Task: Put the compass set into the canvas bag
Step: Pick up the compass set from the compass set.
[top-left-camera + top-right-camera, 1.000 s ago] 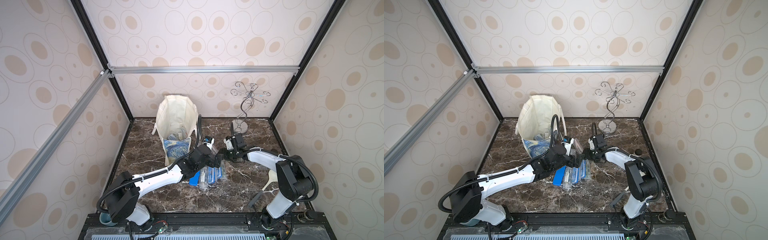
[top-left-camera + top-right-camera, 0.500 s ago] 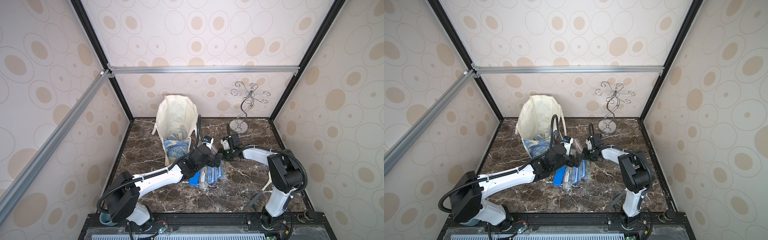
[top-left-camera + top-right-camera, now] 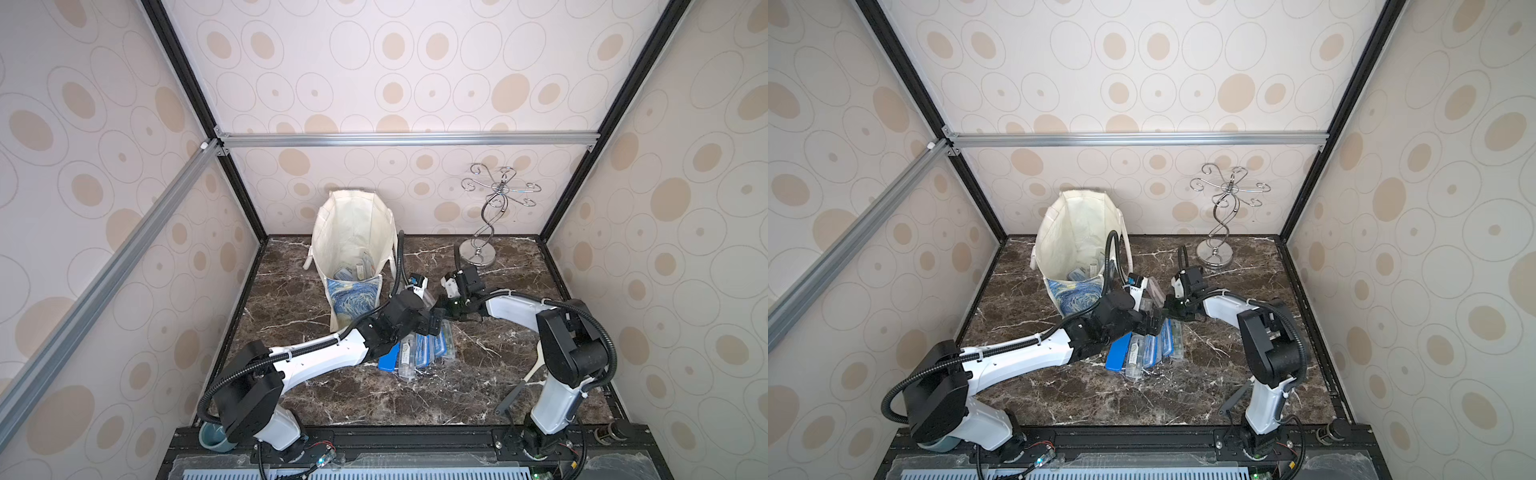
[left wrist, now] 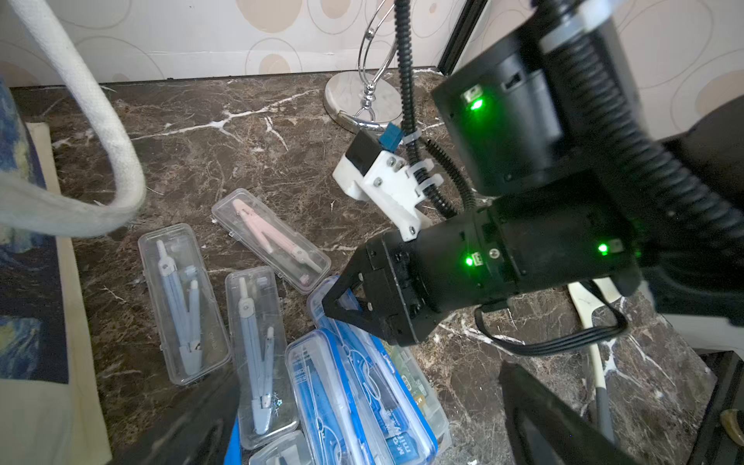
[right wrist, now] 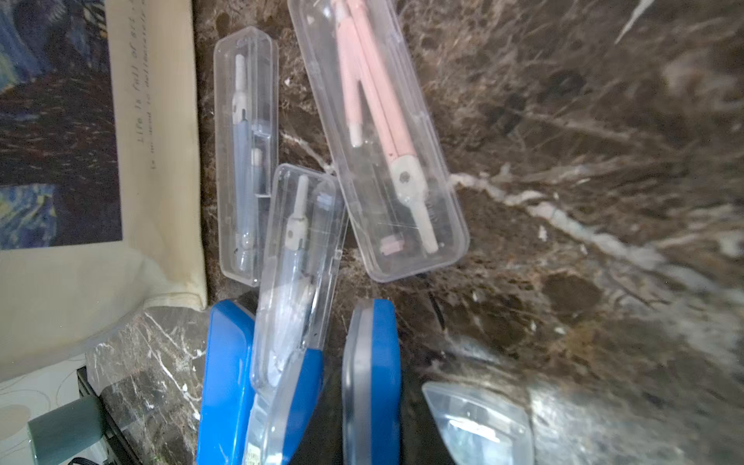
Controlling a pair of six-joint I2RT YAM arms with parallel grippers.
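Observation:
The cream canvas bag [image 3: 353, 232] [image 3: 1075, 232] stands open at the back left, its starry print facing front, with some cases inside. Several compass sets in clear and blue cases lie in a pile [image 3: 419, 351] [image 3: 1150, 345] in front of it. My left gripper [image 3: 432, 322] [image 4: 362, 435] hangs open well above the pile. My right gripper [image 3: 446, 311] [image 4: 328, 304] is shut on the end of a blue-rimmed compass set [image 5: 372, 362]. A pink compass case [image 4: 273, 237] [image 5: 382, 133] and two grey ones [image 4: 183, 302] [image 4: 261, 354] lie beside it.
A chrome wire stand [image 3: 482, 232] [image 3: 1219, 232] is at the back right. A grey-handled tool [image 3: 536, 365] lies by the right arm's base. A teal cup [image 3: 212, 438] sits at the front left corner. The bag's strap [image 4: 100, 120] loops near the left wrist.
My right gripper has closed on the blue-rimmed case. The left arm has not moved.

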